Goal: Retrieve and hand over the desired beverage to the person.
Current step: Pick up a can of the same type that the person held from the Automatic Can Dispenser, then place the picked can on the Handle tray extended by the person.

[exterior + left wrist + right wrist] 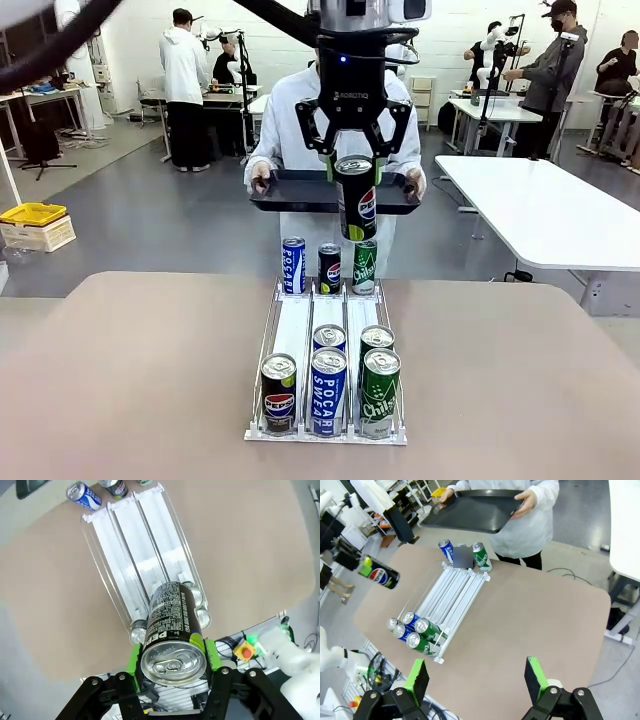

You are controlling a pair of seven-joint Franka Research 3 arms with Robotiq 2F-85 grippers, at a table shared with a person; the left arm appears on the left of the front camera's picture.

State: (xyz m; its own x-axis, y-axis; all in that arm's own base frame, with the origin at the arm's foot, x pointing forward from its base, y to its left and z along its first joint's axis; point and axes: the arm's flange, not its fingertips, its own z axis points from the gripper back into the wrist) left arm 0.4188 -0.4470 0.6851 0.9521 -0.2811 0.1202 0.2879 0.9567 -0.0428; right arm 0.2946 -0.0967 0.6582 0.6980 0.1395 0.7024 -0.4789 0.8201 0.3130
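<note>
table (130, 380): tan top; carries the rack, which runs lengthwise down its middle.
person (285, 125): white zip jacket; stands past the rack's far end, off the table edge, with both hands on the tray.
tray (295, 192): flat and black; held level beyond the rack's far end and higher than it.
rack (292, 330): clear, three lanes; the landmark for these notes.
left gripper (354, 160): in the air above the rack's near end, in front of the tray; jaws clamped on the Pepsi can, a green pad on each side near its top.
right gripper (477, 675): high over the table, off the rack's long side; jaws spread wide with nothing between them.
Pepsi can (356, 200): black, upright, lid up; hangs from the left gripper clear of the rack, high above the near-end cans.
far-end cans (330, 268): three standing at the rack's far end.
near-end cans (328, 390): five in the lanes at the rack's near end.
</note>
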